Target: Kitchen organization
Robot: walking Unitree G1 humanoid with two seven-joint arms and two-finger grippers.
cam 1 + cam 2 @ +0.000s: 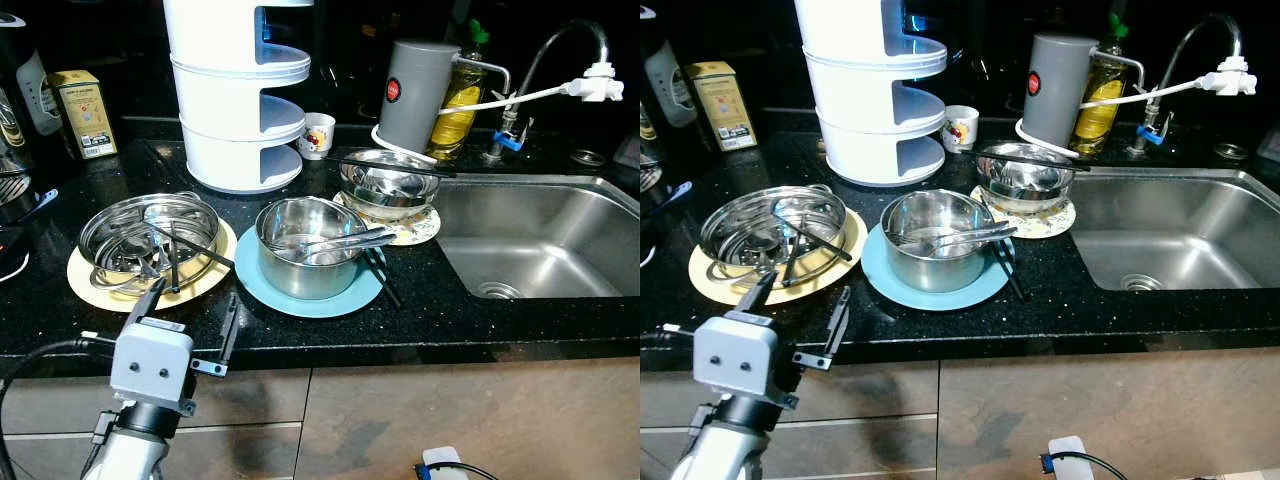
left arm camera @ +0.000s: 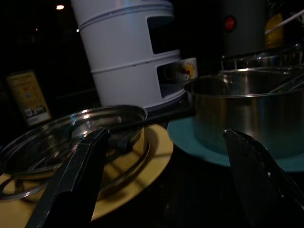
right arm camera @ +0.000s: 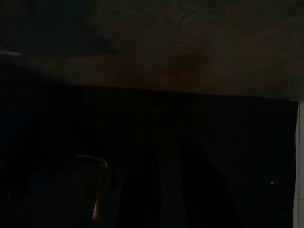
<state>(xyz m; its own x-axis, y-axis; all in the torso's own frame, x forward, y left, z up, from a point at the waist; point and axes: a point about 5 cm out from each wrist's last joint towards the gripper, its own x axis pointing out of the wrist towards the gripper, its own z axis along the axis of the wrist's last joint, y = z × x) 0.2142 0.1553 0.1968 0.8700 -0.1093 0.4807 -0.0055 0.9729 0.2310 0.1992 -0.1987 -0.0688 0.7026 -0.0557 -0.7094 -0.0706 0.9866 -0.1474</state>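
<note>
Three sets of dishes stand on the black counter (image 1: 420, 320). At the left a steel bowl (image 1: 150, 238) holding dark chopsticks rests on a yellow plate (image 1: 88, 290). In the middle a steel pot (image 1: 305, 250) with a metal utensil sits on a blue plate (image 1: 350, 297). Behind it, a steel bowl (image 1: 388, 180) with a chopstick across it stands on a patterned plate (image 1: 420, 228). My left gripper (image 1: 196, 295) hovers open at the counter's front edge, between the yellow and blue plates (image 2: 190, 137), holding nothing. The right wrist view is very dark; that arm hangs idle.
A white tiered rack (image 1: 240, 90) stands at the back, with a small cup (image 1: 317, 135) beside it. A grey canister (image 1: 415, 90), an oil bottle (image 1: 460, 100) and a faucet (image 1: 560, 50) line the rear. The steel sink (image 1: 540, 235) lies to the right. A yellow tin (image 1: 85, 112) stands far left.
</note>
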